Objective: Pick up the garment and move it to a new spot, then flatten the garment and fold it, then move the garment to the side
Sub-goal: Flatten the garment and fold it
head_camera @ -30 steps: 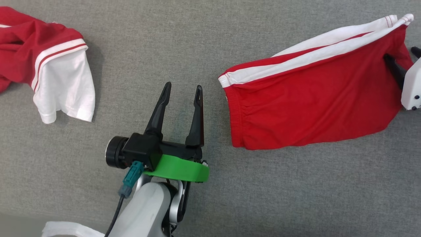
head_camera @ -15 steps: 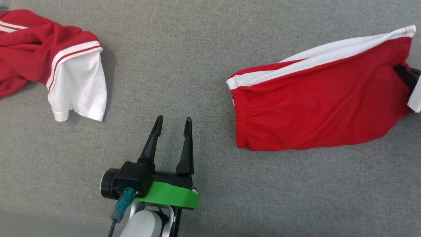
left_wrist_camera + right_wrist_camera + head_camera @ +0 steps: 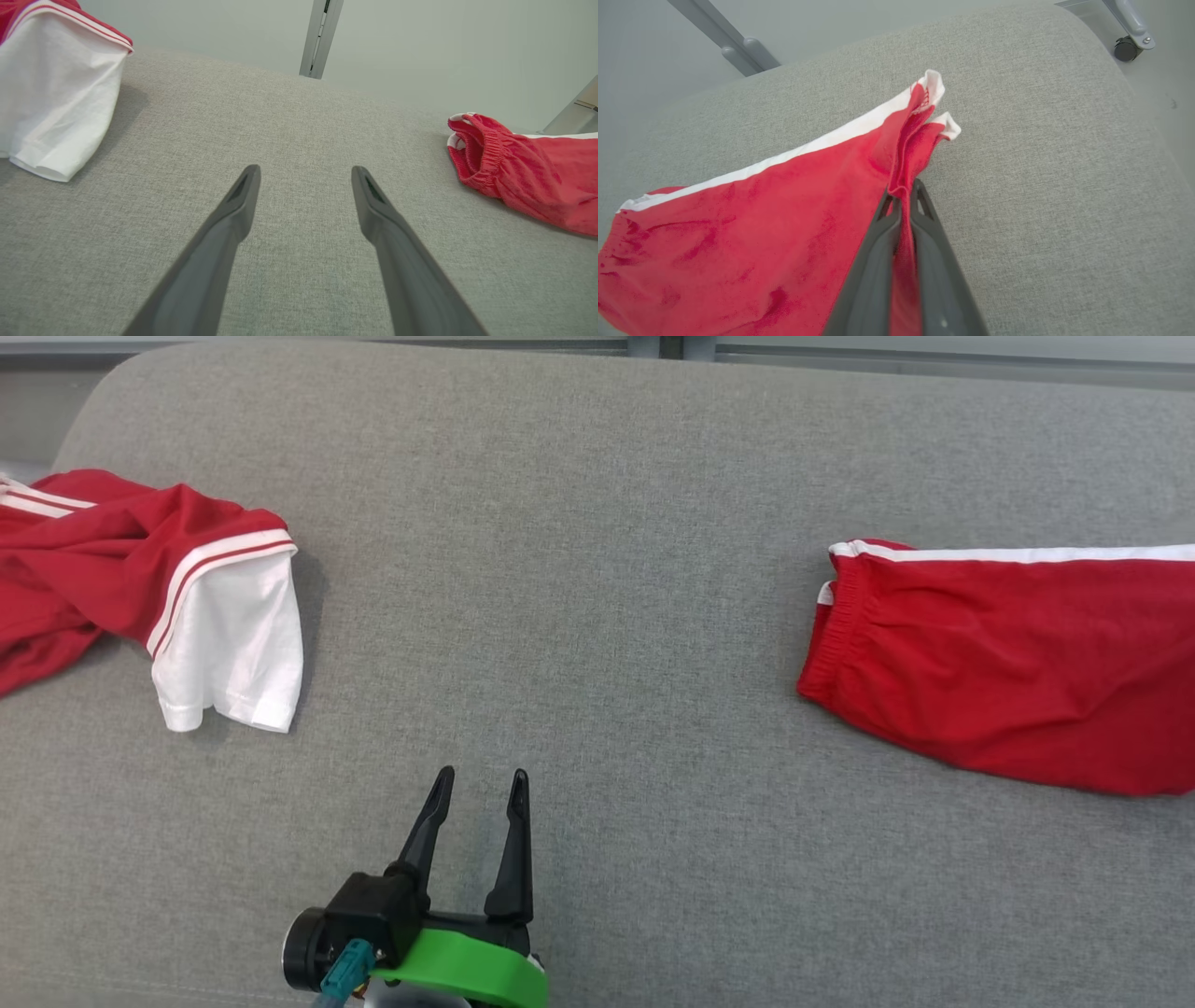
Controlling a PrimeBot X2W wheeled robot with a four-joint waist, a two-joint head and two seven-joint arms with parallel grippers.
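Presently the right gripper [image 3: 903, 192] clamps tight on an edge of the red shorts [image 3: 1008, 672], lying rightward on the grey cushion [image 3: 597, 504]. The left gripper [image 3: 481, 775] hovers empty, fingers wide, seemingly clear of it.

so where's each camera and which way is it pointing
Head view: on the head, looking down at the grey cushion; left gripper at the bottom, jaws apart.
Left wrist view: on the left wrist, looking along its jaws across the cushion to a pale wall.
Right wrist view: on the right wrist, looking along the right gripper, jaws shut on the red shorts.
Shared: all three show the shorts; head and left wrist also the shirt.
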